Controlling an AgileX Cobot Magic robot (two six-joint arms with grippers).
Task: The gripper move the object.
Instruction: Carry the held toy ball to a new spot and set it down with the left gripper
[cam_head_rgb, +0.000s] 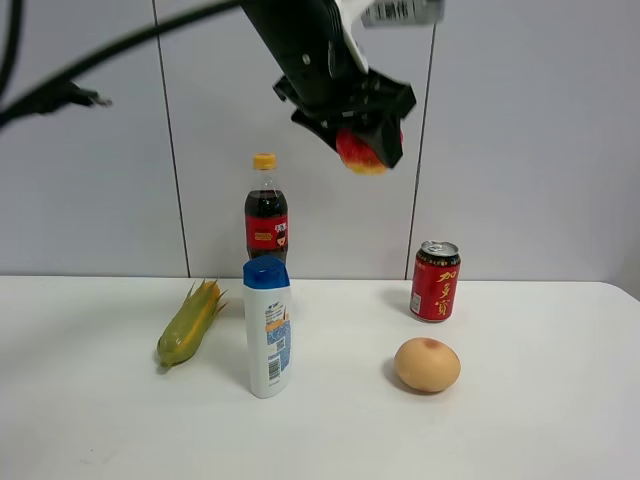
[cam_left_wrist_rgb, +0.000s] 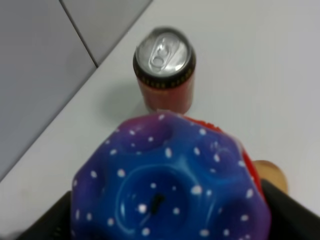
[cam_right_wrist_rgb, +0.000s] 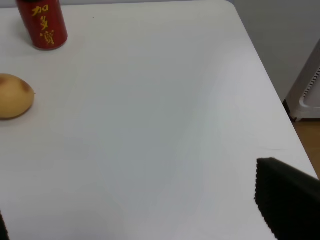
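The object, a dimpled ball (cam_head_rgb: 362, 153) with a blue-purple top and a red and yellow underside, hangs high above the table, held in my left gripper (cam_head_rgb: 365, 140). In the left wrist view the ball (cam_left_wrist_rgb: 170, 185) fills the lower half between the black jaws of that gripper (cam_left_wrist_rgb: 170, 222), with the red can beyond it. My right gripper (cam_right_wrist_rgb: 135, 210) is open and empty over bare table. One black finger (cam_right_wrist_rgb: 290, 200) shows and the other is only a sliver at the frame edge. The right gripper is out of the exterior view.
On the white table (cam_head_rgb: 540, 420) stand a cola bottle (cam_head_rgb: 266, 215), a white bottle with a blue cap (cam_head_rgb: 267, 328) and a red can (cam_head_rgb: 435, 281). A corn cob (cam_head_rgb: 188, 323) and a tan peach-like fruit (cam_head_rgb: 427, 365) lie there too. The table's right edge (cam_right_wrist_rgb: 260, 85) drops off.
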